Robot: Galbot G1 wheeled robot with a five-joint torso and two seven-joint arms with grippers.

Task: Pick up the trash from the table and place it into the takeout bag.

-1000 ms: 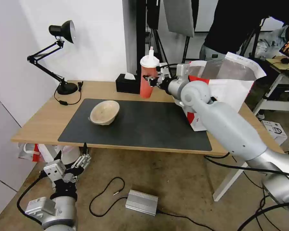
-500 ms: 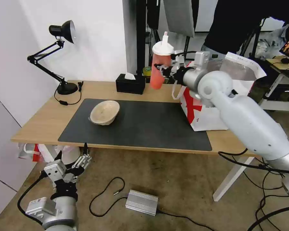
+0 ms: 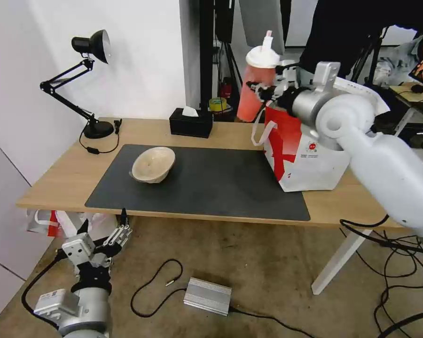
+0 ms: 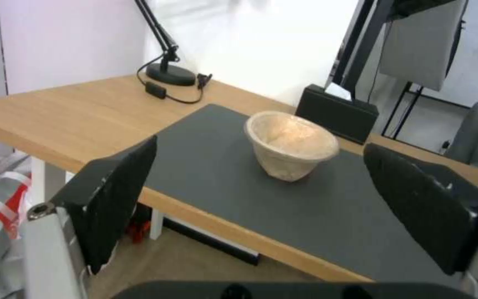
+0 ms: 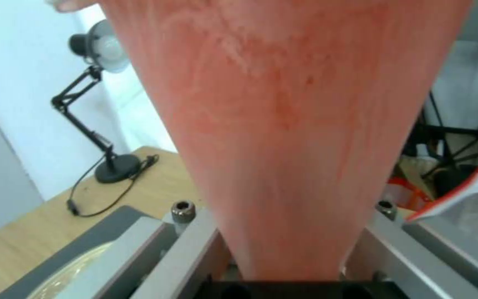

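The right gripper (image 3: 264, 89) is clamped on the red cup (image 3: 254, 83), holding it up in the air at abt 1 o'clock in the head view, tilted w/ its lid and straw leaning toward 1 o'clock, just beside the near-left top edge of the bag (image 3: 305, 150). Main risk, as I judge it: the cup isn't over the bag's mouth yet; it hangs at the red side panel's top edge, so letting go here would prob. drop it onto the table (image 3: 61, 173) or knock it off the rim. Second risk: the cup tapers, and in the right wrist view the narrow end of the cup (image 5: 283, 137) sits between the metal fingers (image 5: 156, 253), so a tilted, slick cup could slide through the grip, or a squeeze could pop the lid and spill. Third: the bag is light and stands free at abt 3 o'clock on the table; a bump from the forearm or cup could tip it or fold the opening shut, and the loop handle hanging at its left side could snag. Pose: right arm reaches up and fwd from the lower right, elbow high, wrist turned so the fingers point toward 9 o'clock. Left gripper (image 3: 120, 234) is parked low at abt 7 o'clock, below the table's front edge, fingers spread wide w/ nothing in them; its wrist view looks down at the beige bowl (image 4: 290, 145), which rests tilted on the dark mat (image 3: 197, 180) at abt 10 o'clock.
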